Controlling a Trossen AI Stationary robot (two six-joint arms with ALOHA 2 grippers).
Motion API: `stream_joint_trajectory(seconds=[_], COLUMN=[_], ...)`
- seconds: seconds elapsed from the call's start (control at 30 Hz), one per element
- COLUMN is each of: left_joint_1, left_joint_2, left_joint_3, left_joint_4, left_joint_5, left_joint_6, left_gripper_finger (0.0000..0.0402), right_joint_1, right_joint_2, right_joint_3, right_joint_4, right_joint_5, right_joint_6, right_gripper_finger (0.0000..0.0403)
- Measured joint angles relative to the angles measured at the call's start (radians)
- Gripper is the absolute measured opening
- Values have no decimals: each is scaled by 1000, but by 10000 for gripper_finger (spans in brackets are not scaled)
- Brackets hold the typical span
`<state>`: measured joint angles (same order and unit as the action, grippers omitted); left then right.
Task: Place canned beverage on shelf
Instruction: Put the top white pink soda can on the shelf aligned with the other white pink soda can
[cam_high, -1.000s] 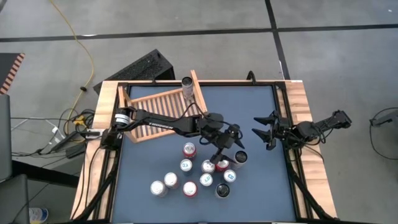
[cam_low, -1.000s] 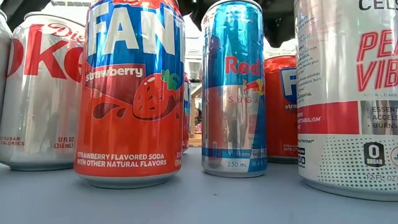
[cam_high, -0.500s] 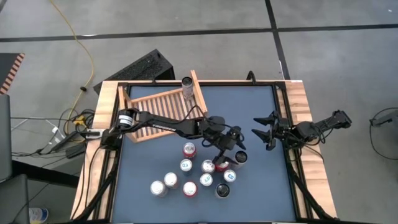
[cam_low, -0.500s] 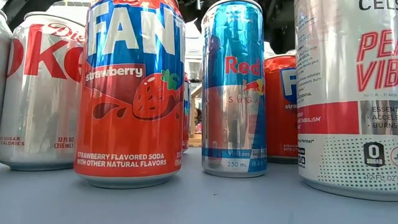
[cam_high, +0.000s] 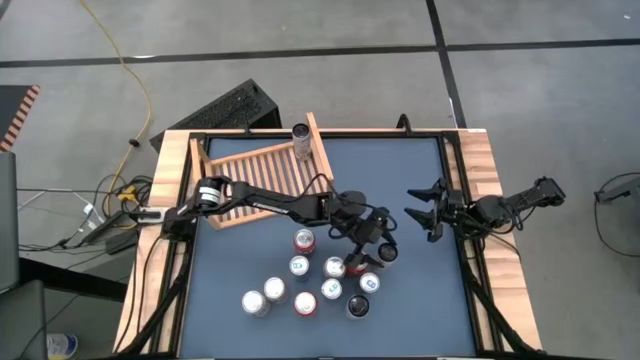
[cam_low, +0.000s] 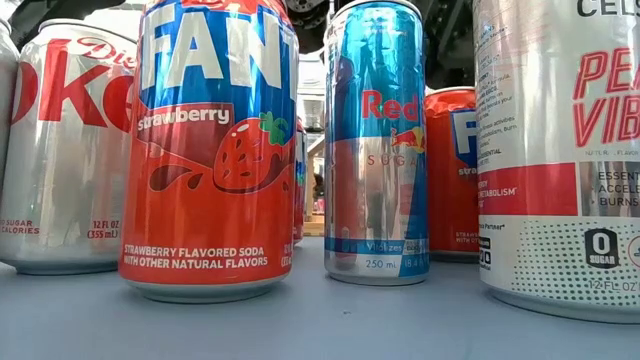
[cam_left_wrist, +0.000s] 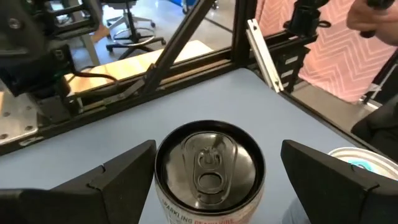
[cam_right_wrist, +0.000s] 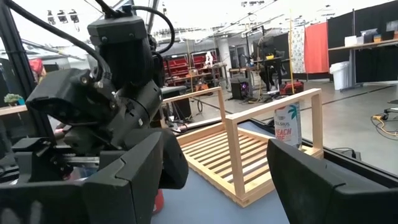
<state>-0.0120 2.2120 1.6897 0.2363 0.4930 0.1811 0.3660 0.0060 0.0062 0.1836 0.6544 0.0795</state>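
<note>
Cans stand in a loose cluster on the dark blue worktop (cam_high: 240, 260), well apart from the light-wood slatted shelf (cam_high: 262, 175), which lies flat at the worktop's far left corner. One tall can (cam_high: 300, 141) already stands on the shelf, against its raised right side board. The left end effector (cam_high: 377, 243) reaches out from the shelf side to the cluster's far right edge and hangs over a dark-topped can (cam_left_wrist: 209, 171), its fingers (cam_left_wrist: 115, 177) spread wide on either side of the can's lid without touching it; a white-topped can (cam_left_wrist: 360, 163) stands just beside. The right end effector (cam_high: 424, 213) waits near the worktop's right edge, level with the cluster's far side, its fingers (cam_right_wrist: 124, 180) wide apart and holding nothing. From worktop height, a strawberry Fanta can (cam_low: 208, 150), a Diet Coke can (cam_low: 65, 150), a slim Red Bull can (cam_low: 378, 145) and a white Celsius can (cam_low: 560, 150) fill the foreground, all upright.
</note>
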Motion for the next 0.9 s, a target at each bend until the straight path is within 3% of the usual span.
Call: stream_joint_trajectory(seconds=[0.43,0.77,0.9], left_joint_1=[-1,-2,-2], left_joint_2=[0,0,0], left_joint_3=[0,0,0], left_joint_4=[-28,-30,-33], left_joint_5=[-10,-35,-57], left_joint_6=[34,52,38], left_gripper_finger=[329,252,241], right_joint_1=[0,0,0], right_joint_2=[0,0,0], right_joint_3=[0,0,0], right_joint_4=[-4,-4,-4], right_joint_5=[0,0,0], right_joint_6=[0,1,2], right_gripper_finger=[274,274,274])
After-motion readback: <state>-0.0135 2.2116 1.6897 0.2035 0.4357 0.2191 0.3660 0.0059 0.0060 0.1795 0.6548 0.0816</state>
